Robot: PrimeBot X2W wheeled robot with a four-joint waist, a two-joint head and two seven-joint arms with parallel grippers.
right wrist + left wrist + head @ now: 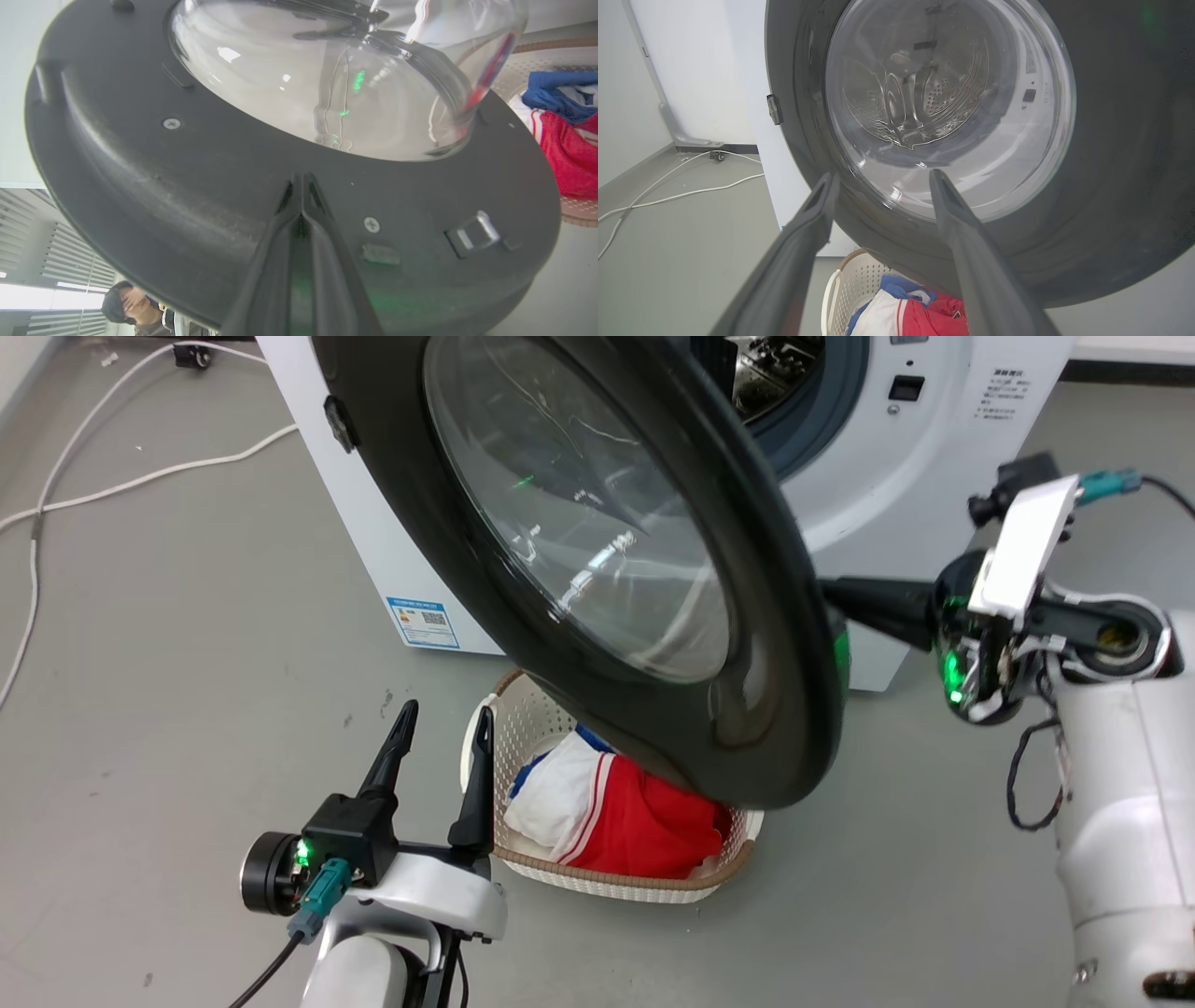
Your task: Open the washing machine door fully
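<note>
Head view: the washing machine door (597, 569) stands half-swung off the washing machine (934, 476), right hand (836, 597) at the door's rim, left hand (439, 747) spread below it; blue sticker (423, 622) unreadable. Left wrist: door just ahead. Right wrist: tips pressed together against the door's inner face. I'd push steadily along its arc.

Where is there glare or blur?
Head view: green glints and streaky reflections on the large round glossy black door; left wrist view: left end effector blurred close-up; right wrist view: white glare on its glass, right end effector out of focus.
</note>
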